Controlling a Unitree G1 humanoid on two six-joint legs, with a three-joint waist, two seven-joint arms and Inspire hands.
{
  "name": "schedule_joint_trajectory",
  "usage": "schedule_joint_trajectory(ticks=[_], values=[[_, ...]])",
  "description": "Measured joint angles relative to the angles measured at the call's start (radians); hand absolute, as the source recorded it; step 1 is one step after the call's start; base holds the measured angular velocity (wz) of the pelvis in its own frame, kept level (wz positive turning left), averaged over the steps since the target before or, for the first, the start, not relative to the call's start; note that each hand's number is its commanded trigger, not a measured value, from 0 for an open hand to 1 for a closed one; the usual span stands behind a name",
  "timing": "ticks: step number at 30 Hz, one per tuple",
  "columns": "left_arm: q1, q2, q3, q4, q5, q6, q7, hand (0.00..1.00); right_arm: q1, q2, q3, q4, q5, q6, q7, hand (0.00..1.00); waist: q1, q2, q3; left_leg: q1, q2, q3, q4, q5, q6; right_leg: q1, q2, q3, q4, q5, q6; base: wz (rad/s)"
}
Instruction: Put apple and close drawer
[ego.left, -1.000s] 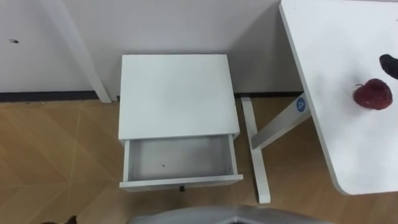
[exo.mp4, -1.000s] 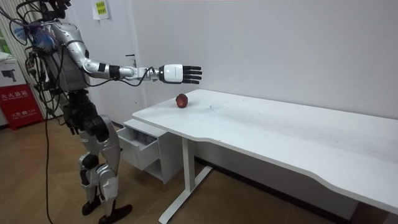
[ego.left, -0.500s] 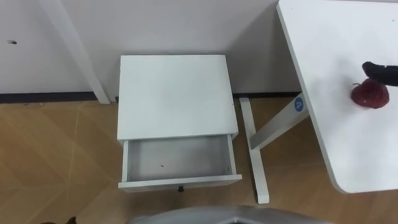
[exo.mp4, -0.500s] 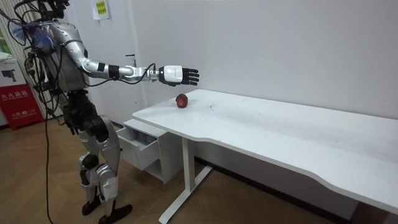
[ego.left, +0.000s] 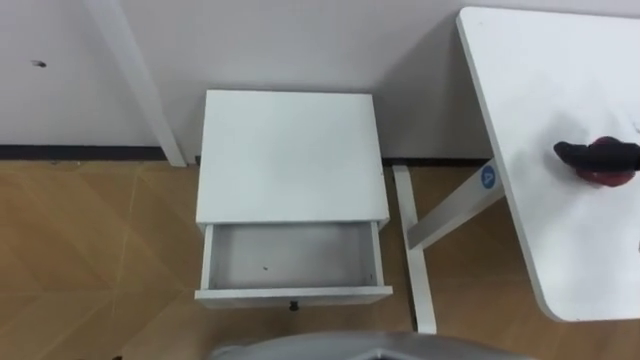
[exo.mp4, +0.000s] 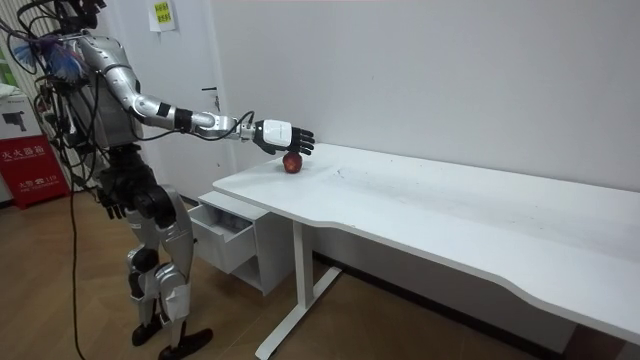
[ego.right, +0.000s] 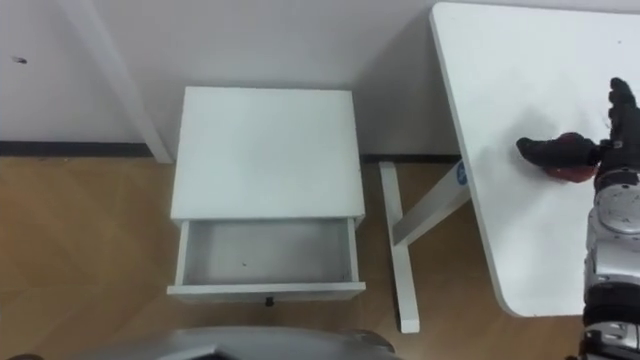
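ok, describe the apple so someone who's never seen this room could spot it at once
Find the white table along the wall and go to its end beside the low cabinet with the open drawer. The apple sits on the tabletop, right under the robot's right hand. It is small, round and dark red, the only thing lying on that white top.

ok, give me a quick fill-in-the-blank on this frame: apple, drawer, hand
1. The apple lies on the white ___.
2. The drawer of the small white cabinet stands ___.
3. The robot's ___ hand is held just above the apple, fingers spread over it.

Missing words: table; open; right
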Motion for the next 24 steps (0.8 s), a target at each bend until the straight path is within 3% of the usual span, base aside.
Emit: schedule_joint_trajectory(ticks=[18,19,20,21,24], values=[[-0.001,0.0,0.004,0.0,0.017,0.001,0.0,0.0,0.024,0.0,0.01,0.047,-0.102,0.0,0.022,0.0,0.004,-0.003,-0.0024,0.0,0.0,0.001,0.003,0.0,0.0,0.001,0.0,0.002,0.0,0.0,0.0,0.0],[-0.001,0.0,0.004,0.0,0.021,0.001,0.0,0.0,0.024,0.0,0.01,0.047,-0.108,0.0,0.024,0.06,0.004,-0.002,-0.0025,0.0,0.0,0.002,0.003,0.0,0.0,0.001,0.0,0.002,0.0,0.0,0.0,0.0],[-0.001,0.0,0.004,0.0,0.022,0.001,0.0,0.0,0.024,0.0,0.01,0.047,-0.114,-0.001,0.027,0.88,0.004,-0.002,-0.0025,0.0,0.0,0.002,0.003,0.0,0.0,0.001,0.0,0.002,0.0,0.0,0.0,0.0],[-0.001,0.0,0.004,0.0,0.022,0.001,0.0,0.0,0.024,0.0,0.01,0.047,-0.116,-0.001,0.028,1.0,0.004,-0.002,-0.0027,0.0,0.0,0.002,0.003,0.0,0.0,0.001,0.0,0.002,0.0,0.0,0.0,0.0],[-0.001,0.0,0.004,0.0,0.022,0.001,-0.002,0.0,0.025,0.0,0.01,0.047,-0.124,-0.001,0.031,1.0,0.003,-0.001,-0.0026,0.0,0.0,0.002,0.003,0.0,0.0,0.001,0.0,0.003,0.0,0.0,0.0,0.0]])
